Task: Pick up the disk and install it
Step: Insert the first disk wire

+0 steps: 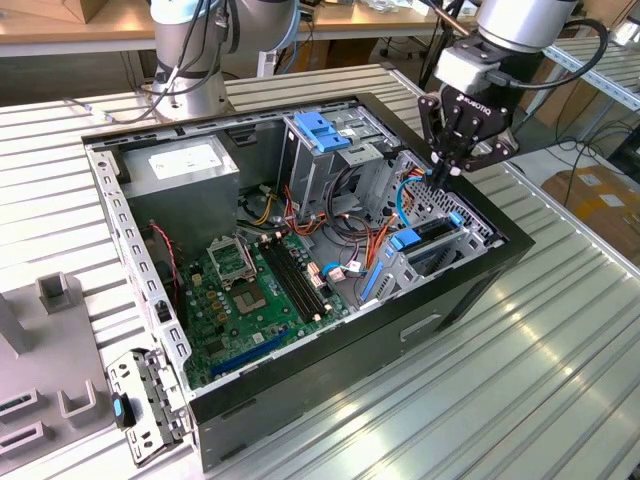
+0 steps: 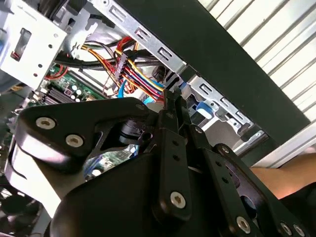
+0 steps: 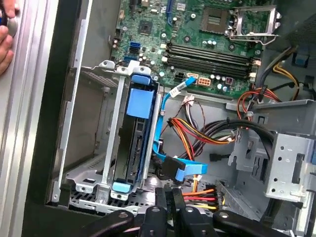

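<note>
The disk [image 3: 136,148] stands on edge in the low metal bay at one end of the open computer case [image 1: 300,380]. Its blue carrier handle [image 3: 139,101] faces up. In the exterior view the disk [image 1: 432,252] sits in the bay near the case's right end, behind a blue tab [image 1: 405,240]. My gripper [image 1: 443,176] hangs just above the case's rim, beside that bay. Its fingers are closed on a cable connector, as the first wrist view shows it [image 3: 170,191] [image 2: 173,98]. It touches neither the disk nor the carrier.
The case holds a green motherboard [image 1: 250,290], a grey power-supply box [image 1: 185,170], a tall cage with a light-blue latch [image 1: 322,130] and bundles of cables [image 3: 207,133]. Grey fixtures [image 1: 50,370] stand at the exterior view's left. A person's hand [image 3: 5,42] rests on the table.
</note>
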Action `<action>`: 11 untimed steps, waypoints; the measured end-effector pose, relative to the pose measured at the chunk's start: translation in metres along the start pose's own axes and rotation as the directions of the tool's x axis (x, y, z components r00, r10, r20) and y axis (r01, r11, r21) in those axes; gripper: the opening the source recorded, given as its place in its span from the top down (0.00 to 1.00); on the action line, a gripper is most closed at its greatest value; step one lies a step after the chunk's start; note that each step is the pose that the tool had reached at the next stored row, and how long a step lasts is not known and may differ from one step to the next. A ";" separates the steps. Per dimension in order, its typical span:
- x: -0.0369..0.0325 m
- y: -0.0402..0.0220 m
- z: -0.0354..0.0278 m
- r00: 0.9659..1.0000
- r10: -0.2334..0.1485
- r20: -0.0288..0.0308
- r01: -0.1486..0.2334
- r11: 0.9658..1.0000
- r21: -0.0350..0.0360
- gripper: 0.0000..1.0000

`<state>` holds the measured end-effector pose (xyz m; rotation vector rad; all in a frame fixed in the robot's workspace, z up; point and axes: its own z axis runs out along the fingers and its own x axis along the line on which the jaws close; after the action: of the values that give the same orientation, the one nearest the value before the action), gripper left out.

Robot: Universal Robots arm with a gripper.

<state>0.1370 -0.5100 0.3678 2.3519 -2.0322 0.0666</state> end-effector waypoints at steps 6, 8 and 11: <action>0.0000 0.0000 0.0007 0.995 0.103 -0.001 -0.103 0.995 -0.006 0.84; -0.0001 0.0001 0.0009 0.992 0.123 -0.001 -0.123 0.992 -0.007 0.84; 0.0018 0.0010 0.0013 0.992 0.129 -0.001 -0.129 0.992 -0.007 0.84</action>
<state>0.1362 -0.5120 0.3667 2.2136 -2.1783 0.0631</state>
